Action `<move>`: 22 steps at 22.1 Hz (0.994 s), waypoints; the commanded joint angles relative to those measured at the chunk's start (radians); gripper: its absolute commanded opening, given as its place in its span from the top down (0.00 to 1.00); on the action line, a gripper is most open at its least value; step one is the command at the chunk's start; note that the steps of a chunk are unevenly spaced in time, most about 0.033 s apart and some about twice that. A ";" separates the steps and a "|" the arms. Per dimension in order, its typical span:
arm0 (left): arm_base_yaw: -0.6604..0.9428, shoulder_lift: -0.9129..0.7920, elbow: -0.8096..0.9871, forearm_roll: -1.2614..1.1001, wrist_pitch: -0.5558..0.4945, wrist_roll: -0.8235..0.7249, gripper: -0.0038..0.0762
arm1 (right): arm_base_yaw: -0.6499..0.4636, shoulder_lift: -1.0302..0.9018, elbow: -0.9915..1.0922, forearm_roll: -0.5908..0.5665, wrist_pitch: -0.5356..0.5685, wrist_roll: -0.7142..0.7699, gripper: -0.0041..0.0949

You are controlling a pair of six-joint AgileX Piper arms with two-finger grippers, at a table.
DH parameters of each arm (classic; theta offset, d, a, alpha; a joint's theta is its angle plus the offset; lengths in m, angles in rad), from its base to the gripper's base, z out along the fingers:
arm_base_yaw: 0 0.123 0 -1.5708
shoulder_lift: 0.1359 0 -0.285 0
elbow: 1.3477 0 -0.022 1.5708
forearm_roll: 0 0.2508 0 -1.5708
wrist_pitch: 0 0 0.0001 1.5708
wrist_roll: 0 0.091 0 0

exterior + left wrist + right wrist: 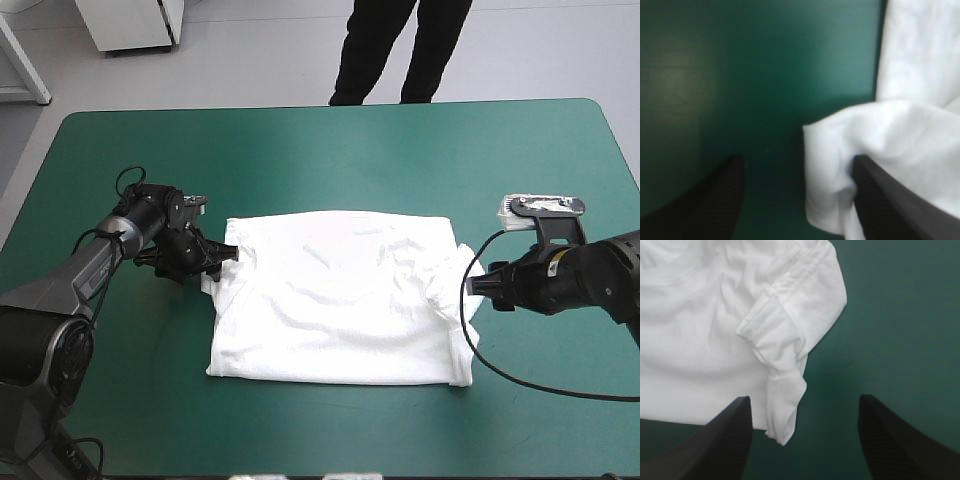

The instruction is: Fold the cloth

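The white T-shirt (340,300) lies spread flat in the middle of the table, sleeves folded in and bunched at both side edges. My left gripper (222,255) is low at the shirt's left edge and open. In the left wrist view a rumpled fold of the T-shirt (875,145) lies between the fingers of the left gripper (796,161), against one finger (890,200). My right gripper (478,285) is open at the shirt's right edge. In the right wrist view the bunched sleeve (785,365) reaches between the fingers of the right gripper (804,399).
The teal-green cover (330,140) shows bare on all sides of the shirt, with wide strips toward the far edge and the near edge. Nothing else lies on it.
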State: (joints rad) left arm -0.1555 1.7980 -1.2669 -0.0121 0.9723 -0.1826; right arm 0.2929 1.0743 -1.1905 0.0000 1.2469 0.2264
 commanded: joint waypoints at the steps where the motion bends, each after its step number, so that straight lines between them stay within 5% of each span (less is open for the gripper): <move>1: 0.000 -0.007 -0.022 -0.005 -0.017 -0.001 0.46 | -0.001 -0.013 -0.031 -0.008 0.001 0.000 0.38; 4: 0.000 0.001 -0.022 -0.005 -0.030 -0.001 0.62 | -0.001 -0.013 -0.031 -0.010 0.001 0.000 0.38; 5: 0.000 0.001 -0.022 -0.005 -0.036 -0.001 0.71 | -0.001 -0.013 -0.031 -0.010 0.001 0.000 0.38; 6: 0.000 -0.001 -0.024 -0.003 -0.044 -0.001 0.90 | -0.001 -0.013 -0.031 -0.010 0.001 0.000 0.38; 7: 0.000 -0.006 -0.031 -0.003 -0.042 -0.001 0.96 | -0.001 -0.013 -0.031 -0.010 0.001 0.000 0.38; 13: -0.027 -0.070 -0.095 -0.003 -0.040 0.020 0.96 | -0.001 -0.013 -0.031 -0.006 0.001 0.000 0.47; 22: -0.208 -0.093 -0.167 -0.047 -0.044 0.039 0.96 | -0.001 -0.013 -0.031 0.009 0.001 0.009 0.47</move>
State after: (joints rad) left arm -0.3221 1.7539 -1.4019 -0.0243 0.9537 -0.1446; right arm 0.2929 1.0743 -1.1905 0.0081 1.2469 0.2340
